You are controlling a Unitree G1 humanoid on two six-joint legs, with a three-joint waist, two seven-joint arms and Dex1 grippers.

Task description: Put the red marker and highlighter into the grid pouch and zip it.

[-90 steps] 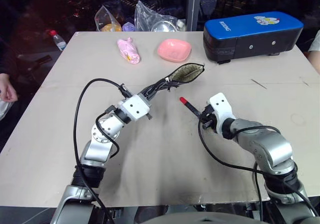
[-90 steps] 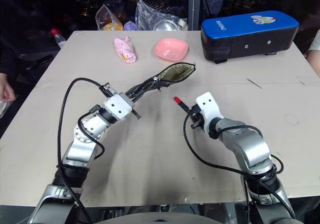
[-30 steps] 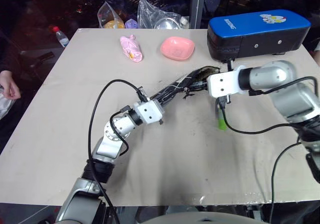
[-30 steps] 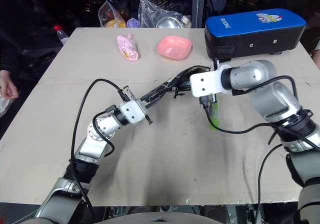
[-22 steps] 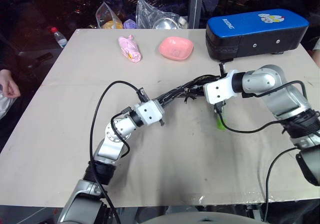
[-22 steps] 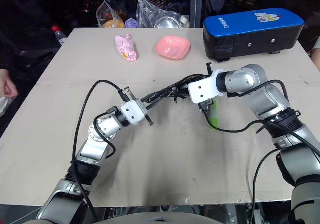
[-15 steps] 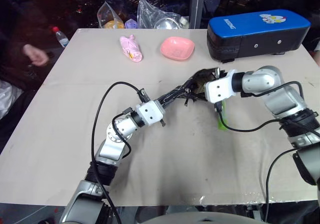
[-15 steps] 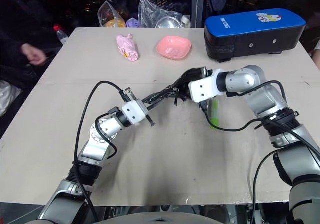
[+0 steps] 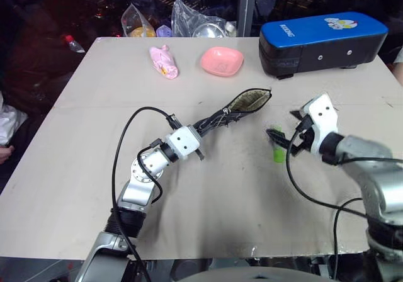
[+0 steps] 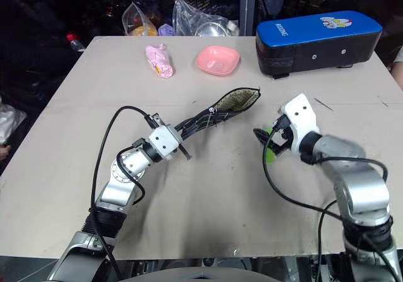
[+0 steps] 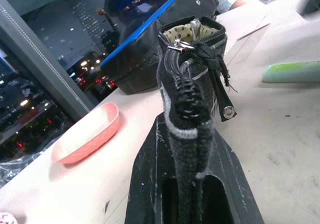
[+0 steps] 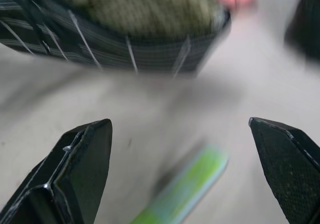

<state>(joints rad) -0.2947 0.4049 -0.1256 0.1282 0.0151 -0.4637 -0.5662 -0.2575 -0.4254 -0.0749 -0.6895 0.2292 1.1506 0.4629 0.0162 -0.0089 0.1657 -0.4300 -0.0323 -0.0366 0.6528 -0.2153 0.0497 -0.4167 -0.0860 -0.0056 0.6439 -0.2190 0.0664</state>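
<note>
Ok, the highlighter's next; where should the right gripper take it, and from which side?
Probably mid-barrel, from above. The highlighter lies flat on the table, clear of the grid pouch, with the right gripper open right over it; set the fingers across its width.

Flat fabric grid pouch: black with thin white grid lines; lining showing at the open mouth is pale cream with dark dots.
Chunky plastic highlighter: light green, lying on the table.
Table top: matte beige-grey.
Small shallow dish: salmon pink.
Crumpled soft object: pale pink.
Large hard case: bright blue lid over black sides, white lettering, small cartoon sticker.
Left gripper, right gripper: black fingers, white housings.
</note>
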